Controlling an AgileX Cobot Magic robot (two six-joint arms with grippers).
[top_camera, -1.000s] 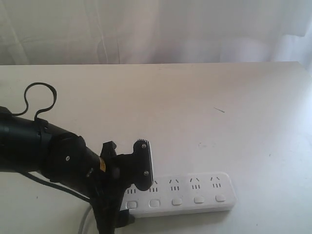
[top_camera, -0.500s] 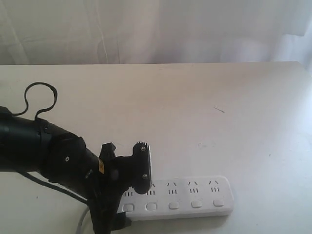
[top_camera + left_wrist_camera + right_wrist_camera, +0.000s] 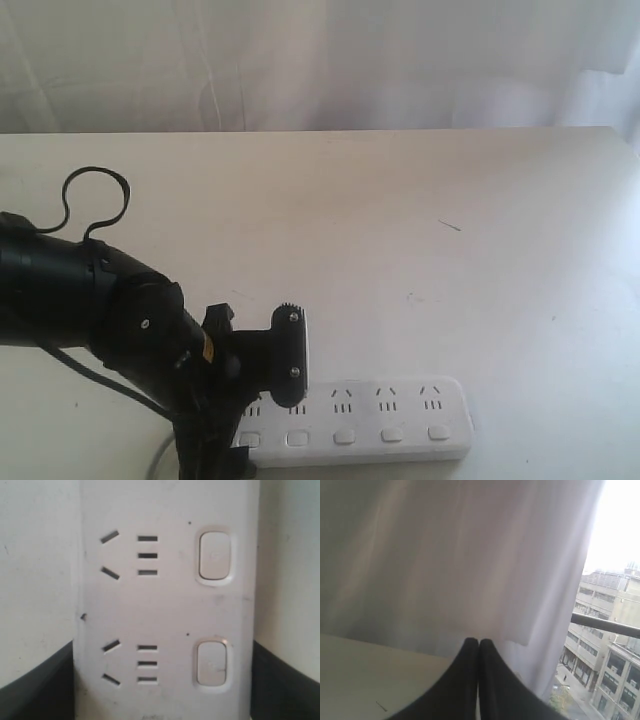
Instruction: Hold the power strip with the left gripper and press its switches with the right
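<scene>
The white power strip [image 3: 400,425] is held above the near edge of the table, its row of switches [image 3: 345,437] on the side nearest the camera. My left gripper [image 3: 262,420] is shut on its left end, one screwed finger plate [image 3: 292,355] on the far side and the other hidden at the near side. In the left wrist view the power strip [image 3: 170,610] fills the gap between the dark fingers [image 3: 45,685], showing two switches [image 3: 215,555]. My right gripper [image 3: 479,645] is shut on nothing, raised toward the curtain, and outside the exterior view.
The pale table [image 3: 400,220] stretches behind the strip up to a white curtain [image 3: 330,60]. The grey cord [image 3: 160,460] leaves the strip's left end under my left arm. A window with buildings [image 3: 610,630] shows in the right wrist view.
My left gripper has lowered the power strip and moved it slightly left. The looped cable on the arm has shifted right.
</scene>
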